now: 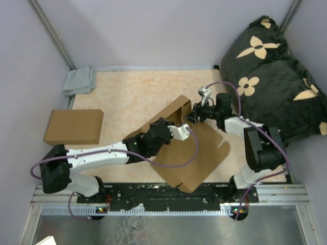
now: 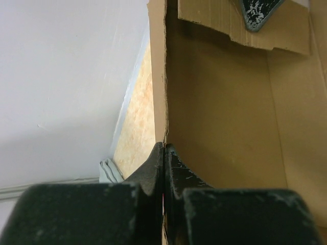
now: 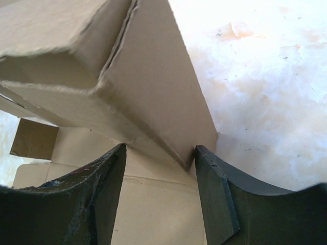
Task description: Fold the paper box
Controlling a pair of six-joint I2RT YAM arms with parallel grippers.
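1. Position: the box (image 1: pixel 168 120) sits mid-table (image 1: pixel 127 92), between both arms.
2. Left gripper (image 2: pixel 164 153): I see its fingers closed on the edge of a raised side wall (image 2: pixel 165 76), holding it upright.
3. Right gripper (image 3: pixel 159 153): fingers apart, straddling a folded corner flap (image 3: pixel 153 97), not clamped on it.
4. Done, in my judgement: one wall and one corner stand at the far end.
5. Outstanding: the large panel (image 1: pixel 196 158) lies flat toward the arm bases. Remaining walls, tabs and closing are not yet done.
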